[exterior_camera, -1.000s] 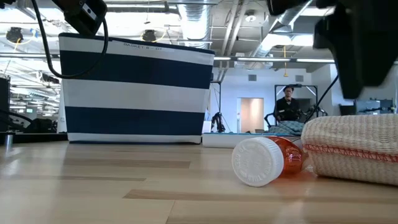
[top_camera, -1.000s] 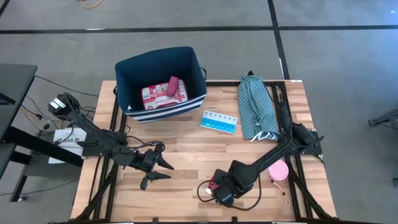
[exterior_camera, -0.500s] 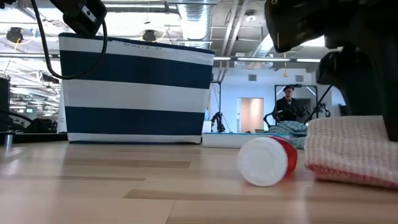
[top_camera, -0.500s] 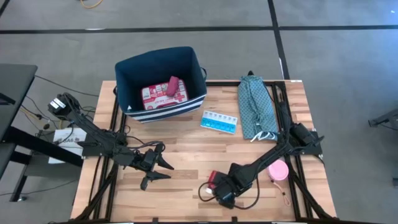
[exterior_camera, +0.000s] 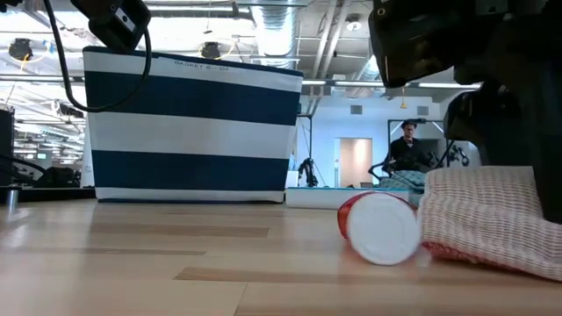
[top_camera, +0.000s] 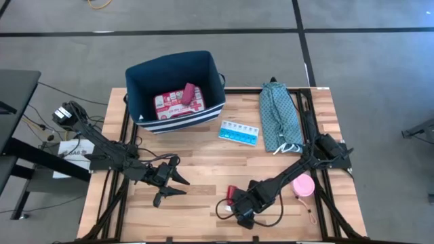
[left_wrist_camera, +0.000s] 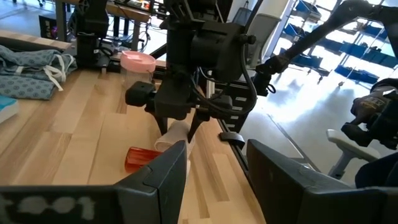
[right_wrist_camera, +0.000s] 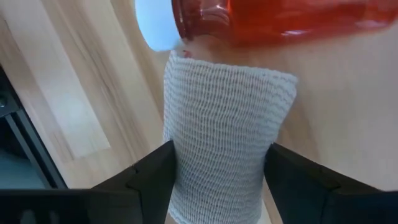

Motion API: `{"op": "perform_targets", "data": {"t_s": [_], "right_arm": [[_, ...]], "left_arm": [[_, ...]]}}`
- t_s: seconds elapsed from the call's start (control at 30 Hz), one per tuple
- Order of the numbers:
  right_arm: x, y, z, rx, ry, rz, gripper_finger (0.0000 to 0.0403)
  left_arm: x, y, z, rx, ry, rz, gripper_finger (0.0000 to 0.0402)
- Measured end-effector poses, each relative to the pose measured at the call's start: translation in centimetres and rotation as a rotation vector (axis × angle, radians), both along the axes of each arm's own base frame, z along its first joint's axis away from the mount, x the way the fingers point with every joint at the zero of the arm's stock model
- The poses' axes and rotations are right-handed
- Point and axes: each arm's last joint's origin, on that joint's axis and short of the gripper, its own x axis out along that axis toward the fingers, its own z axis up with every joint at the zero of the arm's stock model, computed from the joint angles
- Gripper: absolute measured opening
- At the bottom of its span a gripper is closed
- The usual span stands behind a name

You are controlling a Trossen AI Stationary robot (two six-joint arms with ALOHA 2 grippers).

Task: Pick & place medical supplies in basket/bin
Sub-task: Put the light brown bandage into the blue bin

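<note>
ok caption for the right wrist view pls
Right gripper open astride a white gauze roll on the wooden table, a red bottle lying just beyond.

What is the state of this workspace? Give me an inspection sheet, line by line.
Surface: wooden table, items scattered.
Job's things: striped bin holds first-aid case and magenta block; pill organizer, pink disc, red bottle lying on its side, white gauze roll outside.
Clutter: teal cloth bundle.
Grippers: left gripper open, idle above table; right gripper open, straddling the gauze roll.
Cables: black cable by right gripper.
Surroundings: person in the room behind.
</note>
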Motion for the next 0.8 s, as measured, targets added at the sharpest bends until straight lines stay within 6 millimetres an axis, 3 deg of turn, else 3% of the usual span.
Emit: {"op": "perform_targets", "data": {"t_s": [0.27, 0.53, 0.67, 0.8], "right_arm": [[0.0, 0.0, 0.0, 0.0, -0.003, -0.001, 0.0174], [0.5, -0.2, 0.2, 0.049, 0.006, -0.062, 0.0096], [1.2, 0.1, 1.3, 0.084, -0.025, -0.03, 0.0077], [2.4, 1.0, 3.8, 0.144, -0.102, 0.057, 0.0077]], "left_arm": [[0.0, 0.0, -0.1, 0.004, 0.006, 0.001, 0.0157], [0.0, 0.0, -0.1, 0.004, 0.006, 0.002, 0.0157], [0.0, 0.0, -0.1, 0.004, 0.006, 0.002, 0.0157], [0.0, 0.0, -0.1, 0.004, 0.005, 0.002, 0.0157]]}}
